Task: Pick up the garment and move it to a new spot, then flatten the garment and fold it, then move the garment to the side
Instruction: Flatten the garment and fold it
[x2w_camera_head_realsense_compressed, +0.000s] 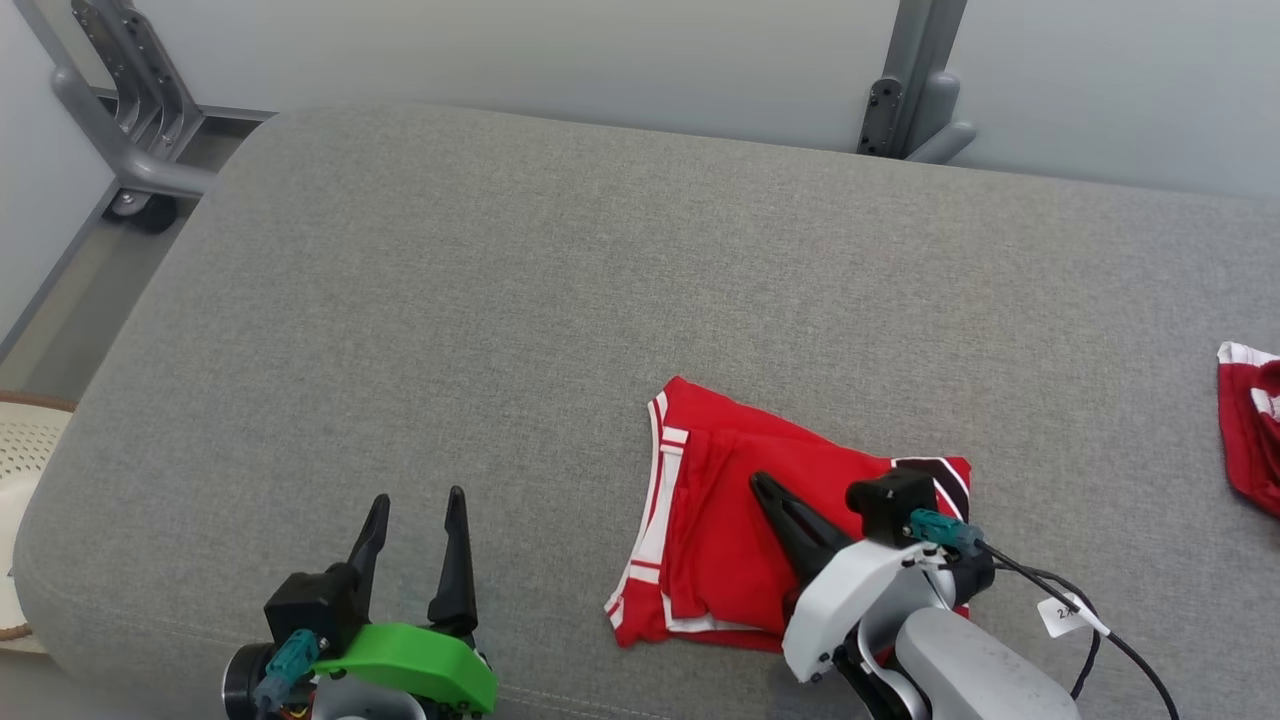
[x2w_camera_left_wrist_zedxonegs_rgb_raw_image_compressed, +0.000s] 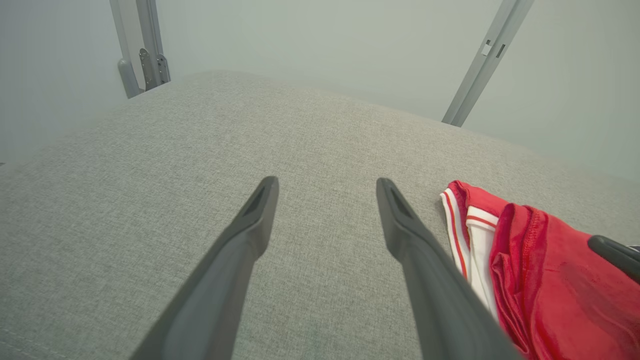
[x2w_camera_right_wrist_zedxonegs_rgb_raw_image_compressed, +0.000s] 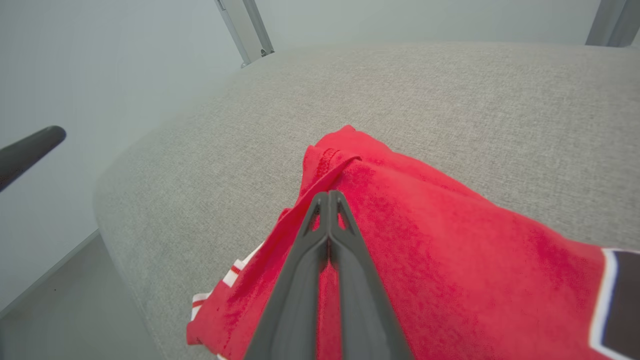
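Garment (x2w_camera_head_realsense_compressed: 720, 540): red with white trim, folded, lying on the grey cushion (x2w_camera_head_realsense_compressed: 560, 300) near its front edge. Right claw (x2w_camera_head_realsense_compressed: 762, 485) pressed shut, tips at a raised fold on top; we cannot tell whether cloth is caught. Left claw (x2w_camera_head_realsense_compressed: 418, 495) spread wide and empty over bare cushion at the front edge. Risks we judge: a thin pinch slips, or lifts only the top layer and undoes the fold; dragging frontward could spill it off the cushion.
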